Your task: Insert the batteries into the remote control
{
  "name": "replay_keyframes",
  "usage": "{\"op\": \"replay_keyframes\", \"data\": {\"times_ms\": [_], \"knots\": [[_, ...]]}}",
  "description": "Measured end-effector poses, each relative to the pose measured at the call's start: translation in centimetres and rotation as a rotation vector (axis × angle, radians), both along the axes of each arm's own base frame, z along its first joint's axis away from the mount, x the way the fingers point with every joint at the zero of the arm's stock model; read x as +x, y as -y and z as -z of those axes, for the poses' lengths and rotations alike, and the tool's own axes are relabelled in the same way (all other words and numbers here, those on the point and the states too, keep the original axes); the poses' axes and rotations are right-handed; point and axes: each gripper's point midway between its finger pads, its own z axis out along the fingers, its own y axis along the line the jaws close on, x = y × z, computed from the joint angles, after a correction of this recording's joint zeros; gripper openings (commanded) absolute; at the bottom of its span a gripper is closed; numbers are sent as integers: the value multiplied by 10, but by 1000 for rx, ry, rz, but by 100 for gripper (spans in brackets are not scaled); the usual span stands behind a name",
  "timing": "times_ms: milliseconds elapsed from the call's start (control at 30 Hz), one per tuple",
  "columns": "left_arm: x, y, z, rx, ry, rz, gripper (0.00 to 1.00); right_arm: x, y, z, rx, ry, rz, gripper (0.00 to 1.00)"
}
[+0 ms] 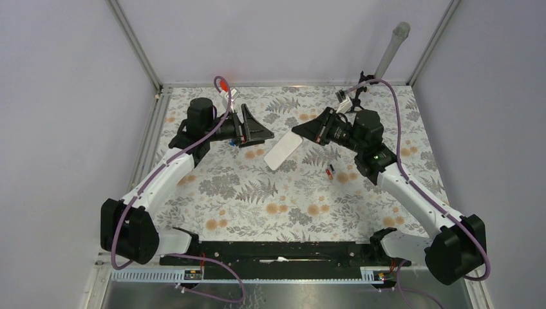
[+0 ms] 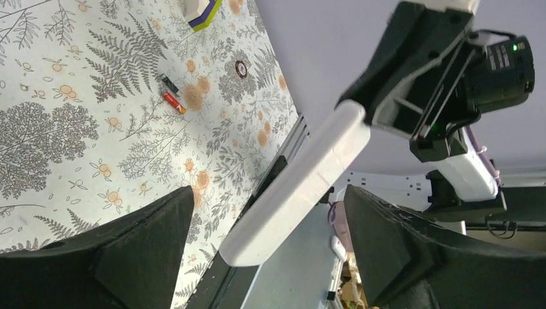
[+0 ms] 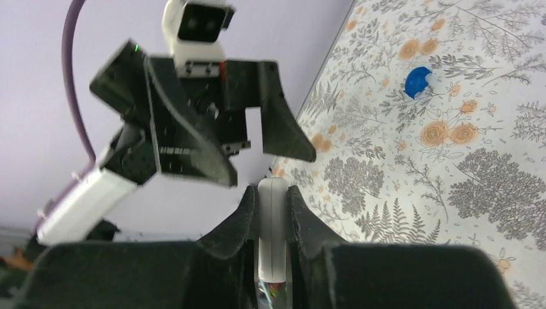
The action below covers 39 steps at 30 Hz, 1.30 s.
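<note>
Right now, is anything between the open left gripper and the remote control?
Nothing visible does. The right gripper holds the remote control in the air, its free end toward the open left gripper; the batteries lie aside on the table.

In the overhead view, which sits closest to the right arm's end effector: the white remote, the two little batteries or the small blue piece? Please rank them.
From the right end effector:
1. remote control: clamped in it, sticking out toward the table's middle.
2. batteries: lying close by, on the side toward the arm bases.
3. blue piece: farthest, across the table beside the left arm.
</note>
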Motion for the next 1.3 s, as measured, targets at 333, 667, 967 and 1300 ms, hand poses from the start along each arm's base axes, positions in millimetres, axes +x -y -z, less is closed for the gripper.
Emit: {"op": "replay_keyframes", "data": {"times_ms": [333,667,967,1300], "knots": [[-23,1,-9,-29,29,18,91,21,14,-24,210,-151,201,0],[-29,14,-56,-246,-73,-28,66,29,12,-51,404,-206,201,0],[-34,27,-88,-403,-162,-49,35,27,16,-56,491,-219,197,0],[-34,31,-77,-368,-152,-50,0,19,17,-46,406,-160,189,84]]}}
